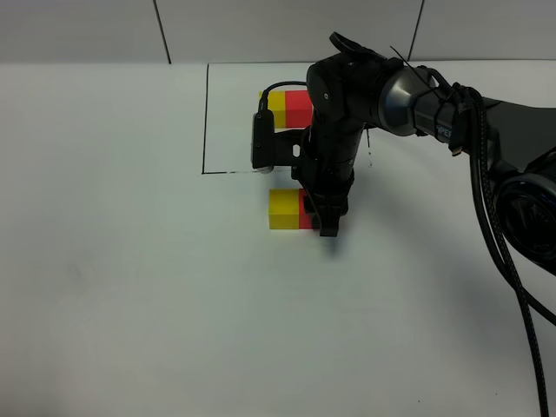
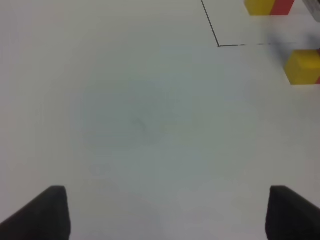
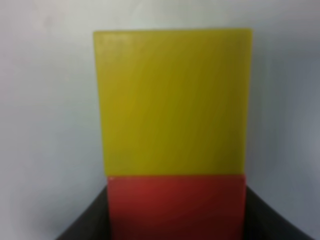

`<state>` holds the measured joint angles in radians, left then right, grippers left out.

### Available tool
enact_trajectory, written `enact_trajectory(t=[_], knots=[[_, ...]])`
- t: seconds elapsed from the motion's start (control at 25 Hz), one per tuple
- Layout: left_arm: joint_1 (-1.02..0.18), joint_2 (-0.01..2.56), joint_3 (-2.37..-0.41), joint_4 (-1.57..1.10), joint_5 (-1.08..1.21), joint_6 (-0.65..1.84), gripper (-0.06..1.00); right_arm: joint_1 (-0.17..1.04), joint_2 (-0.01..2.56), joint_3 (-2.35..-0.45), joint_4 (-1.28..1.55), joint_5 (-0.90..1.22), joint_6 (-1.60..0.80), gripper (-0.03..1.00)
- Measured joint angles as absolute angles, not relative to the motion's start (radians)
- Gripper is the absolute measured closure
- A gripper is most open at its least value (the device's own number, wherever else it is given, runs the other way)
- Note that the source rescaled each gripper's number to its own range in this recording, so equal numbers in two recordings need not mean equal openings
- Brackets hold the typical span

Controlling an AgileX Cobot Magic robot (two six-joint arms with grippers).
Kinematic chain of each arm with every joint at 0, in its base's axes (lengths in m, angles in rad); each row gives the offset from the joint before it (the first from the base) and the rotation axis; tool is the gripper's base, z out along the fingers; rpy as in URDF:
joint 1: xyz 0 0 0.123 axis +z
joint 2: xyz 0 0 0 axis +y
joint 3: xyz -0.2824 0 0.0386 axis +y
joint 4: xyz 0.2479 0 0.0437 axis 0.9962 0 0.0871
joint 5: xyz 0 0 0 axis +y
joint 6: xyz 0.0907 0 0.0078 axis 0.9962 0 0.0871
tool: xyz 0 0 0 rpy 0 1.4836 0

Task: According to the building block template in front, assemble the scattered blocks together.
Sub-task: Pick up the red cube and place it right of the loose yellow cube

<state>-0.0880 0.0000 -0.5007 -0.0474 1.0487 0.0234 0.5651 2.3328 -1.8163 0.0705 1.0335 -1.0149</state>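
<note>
The loose yellow cube point(image 1: 283, 209) sits on the white table just in front of the template. The loose red cube point(image 1: 303, 207) touches its right side and is mostly hidden by my right gripper point(image 1: 326, 221). In the right wrist view the yellow cube point(image 3: 172, 100) and red cube point(image 3: 176, 205) meet flush, with dark fingers point(image 3: 82, 227) pressed on both sides of the red cube. The template is a black-lined rectangle point(image 1: 206, 122) framing a yellow-and-red pair point(image 1: 288, 109). My left gripper point(image 2: 167, 215) is open and empty over bare table, far from the cubes.
The right arm point(image 1: 417, 104) and its cables point(image 1: 512, 261) reach in from the right edge and cover part of the template. In the left wrist view the template pair point(image 2: 270, 6) and the loose yellow cube point(image 2: 302, 66) lie at the frame edge.
</note>
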Motion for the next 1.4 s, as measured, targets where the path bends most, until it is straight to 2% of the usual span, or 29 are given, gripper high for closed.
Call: enact_trajectory(t=[0.96,1.0,1.04,1.12,1.2,1.24,1.32,1.4], knots=[[-0.088,0.0,-0.501,-0.047,1.049,0.023,0.19,0.572,2.334,-1.816,0.084,1.029,-1.056,0.96],[-0.088,0.0,-0.501,-0.047,1.049,0.023,0.19,0.572,2.334,-1.816,0.084,1.029,-1.056,0.94],[-0.088,0.0,-0.501,-0.047,1.049,0.023,0.19,0.572,2.334,-1.816,0.091,1.029,-1.056,0.86],[-0.088,0.0,-0.501,-0.047,1.049,0.023,0.19,0.573,2.334,-1.814,0.098,1.03,-1.053,0.61],[-0.088,0.0,-0.501,-0.047,1.049,0.023,0.19,0.573,2.319,-1.814,0.095,1.031,-1.026,0.28],[-0.088,0.0,-0.501,-0.047,1.049,0.023,0.19,0.573,2.305,-1.814,0.092,1.032,-0.998,0.17],[-0.088,0.0,-0.501,-0.047,1.049,0.023,0.19,0.564,2.269,-1.813,0.09,1.043,-0.926,0.04],[-0.088,0.0,-0.501,-0.047,1.049,0.023,0.19,0.538,2.217,-1.813,0.098,1.057,-0.823,0.0]])
